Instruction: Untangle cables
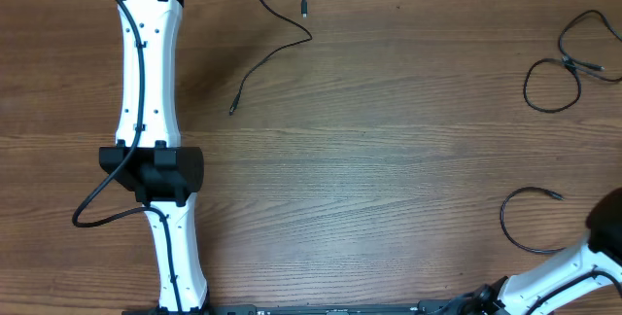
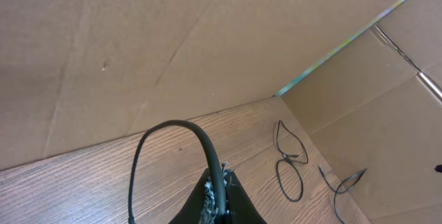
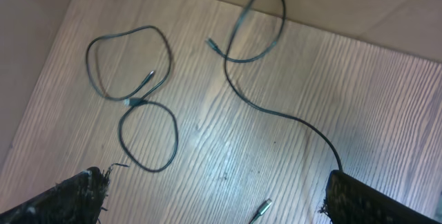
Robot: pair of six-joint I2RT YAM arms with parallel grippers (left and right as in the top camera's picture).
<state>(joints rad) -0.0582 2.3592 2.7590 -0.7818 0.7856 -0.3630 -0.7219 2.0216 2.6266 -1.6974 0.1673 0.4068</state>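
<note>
Several thin black cables (image 1: 275, 57) w/ small plug ends are lying loose on the wood table (image 1: 389, 159). In overhead we're seeing one snaking at top centre, a looped cable (image 1: 550, 82) by the right edge, and a curved cable (image 1: 515, 223) near the right arm (image 1: 569, 271). Bare wood is stretching between them, w/ cardboard walls (image 2: 173, 37) closing the far side. We're seeing the right gripper (image 3: 217, 200) spread wide & empty above a figure-eight loop (image 3: 131, 103). For the left gripper (image 2: 219, 207), we're unable to tell.
</note>
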